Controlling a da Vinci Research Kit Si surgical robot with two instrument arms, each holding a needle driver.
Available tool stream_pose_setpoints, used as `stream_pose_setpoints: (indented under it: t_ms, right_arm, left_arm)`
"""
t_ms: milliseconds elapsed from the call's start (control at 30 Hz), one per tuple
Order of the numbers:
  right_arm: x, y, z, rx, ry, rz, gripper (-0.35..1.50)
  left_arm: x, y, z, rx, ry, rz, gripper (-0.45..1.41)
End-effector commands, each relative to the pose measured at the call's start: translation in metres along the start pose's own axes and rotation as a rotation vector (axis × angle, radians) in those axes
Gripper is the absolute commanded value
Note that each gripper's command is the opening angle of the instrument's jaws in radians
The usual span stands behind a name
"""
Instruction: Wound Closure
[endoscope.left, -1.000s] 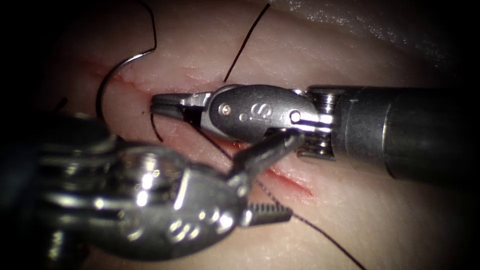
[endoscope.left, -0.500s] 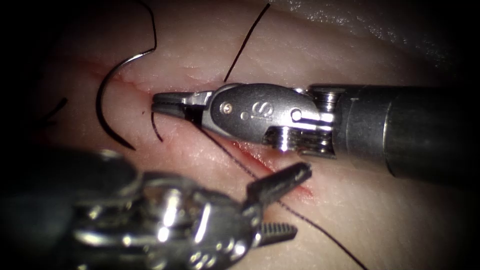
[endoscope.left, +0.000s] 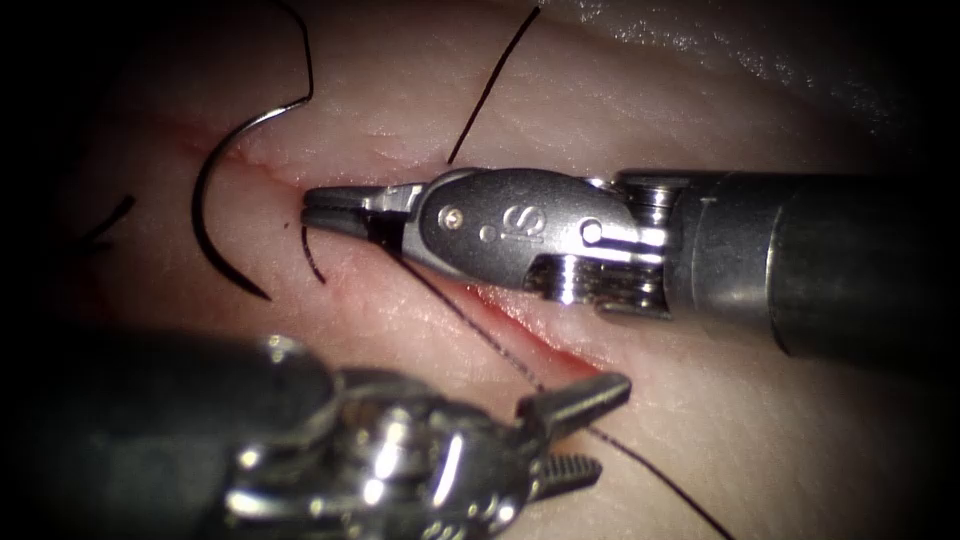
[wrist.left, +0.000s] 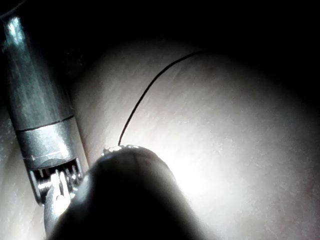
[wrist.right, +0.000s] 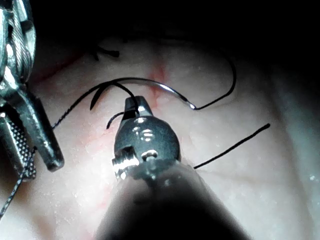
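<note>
Inspecting the field through the endoscope, I find my right tool (endoscope.left: 335, 210) entering from 3 o'clock, its jaws clenched tip to tip at the centre. A short curl of thread (endoscope.left: 312, 255) hangs from those tips toward 6 o'clock, so I record the right jaws as grasping the thread. From beneath the same jaws the strand runs off across the tissue (endoscope.left: 400, 110) toward 5 o'clock, following the cut (endoscope.left: 500, 322).

My left tool (endoscope.left: 580, 430) comes in from 7 o'clock. Its jaws stand apart, released, grasping nothing. The long strand passes under the upper jaw and reappears beyond it, lying on the tissue and not clamped. Red fluid (endoscope.left: 565, 352) lines the cut just at 12 o'clock of that upper jaw.

The needle (endoscope.left: 197, 200) lies at 9 o'clock of my right tool's tips, near them but apart, at the left end of the cut. Neither tool holds it. Its point faces 5 o'clock and its whole curve shows on the surface; I cannot tell whether the point pricks the tissue.

From the right wrist, the right tool (wrist.right: 136, 106) is clenched beside the needle (wrist.right: 165, 89), with the left tool (wrist.right: 40, 165) agape.
</note>
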Motion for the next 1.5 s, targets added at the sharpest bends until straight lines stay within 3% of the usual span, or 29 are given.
stream_pose_setpoints:
  t_ms: [33, 233, 467, 700, 1000, 1100, 1133, 1167, 1200, 1300, 1500]
  right_arm:
    - [0.0001, 0.0002, 0.0007, 0.0, 0.002, -0.002, -0.35]
    - [0.0002, 0.0003, 0.0004, -0.002, 0.005, 0.0, -0.35]
    - [0.0009, 0.0006, -0.0021, -0.01, 0.028, 0.038, -0.35]
    - [0.0024, 0.0007, -0.0035, -0.019, 0.033, 0.059, -0.35]
    - [0.0027, 0.0008, -0.0037, -0.026, 0.03, 0.089, -0.35]
    - [0.0031, 0.0005, -0.0037, 0.026, 0.045, 0.148, -0.35]
    - [0.0034, 0.0004, -0.0037, 0.057, 0.054, 0.178, 0.22]
    - [0.0036, 0.0004, -0.0036, 0.065, 0.053, 0.226, 0.94]
    - [0.0037, 0.0004, -0.0037, 0.065, 0.052, 0.239, 1.18]
    - [0.004, 0.0008, -0.0042, 0.071, 0.053, 0.28, 1.46]
    - [0.0048, 0.0026, -0.0064, 0.088, 0.062, 0.303, 1.48]
  left_arm:
    - [0.0002, 0.0002, 0.0005, 0.002, -0.001, 0.003, -0.45]
    - [-0.0006, 0.0005, -0.0005, 0.001, 0.006, 0.027, -0.45]
    - [-0.0044, 0.0008, -0.007, -0.038, -0.005, 0.046, -0.45]
    - [-0.0075, 0.002, -0.0109, -0.05, -0.044, 0.002, -0.45]
    - [-0.0098, 0.0028, -0.0131, -0.051, -0.074, -0.028, -0.45]
    - [-0.0106, 0.0029, -0.0138, -0.046, -0.089, -0.038, -0.45]
    - [-0.0109, 0.003, -0.014, -0.046, -0.096, -0.042, -0.45]
    - [-0.0113, 0.0029, -0.0143, -0.045, -0.102, -0.047, -0.45]
    - [-0.0114, 0.0028, -0.0143, -0.044, -0.104, -0.05, -0.45]
    - [-0.0118, 0.0025, -0.0145, -0.042, -0.115, -0.061, -0.45]
    - [-0.0118, 0.0021, -0.0139, -0.035, -0.134, -0.059, -0.45]
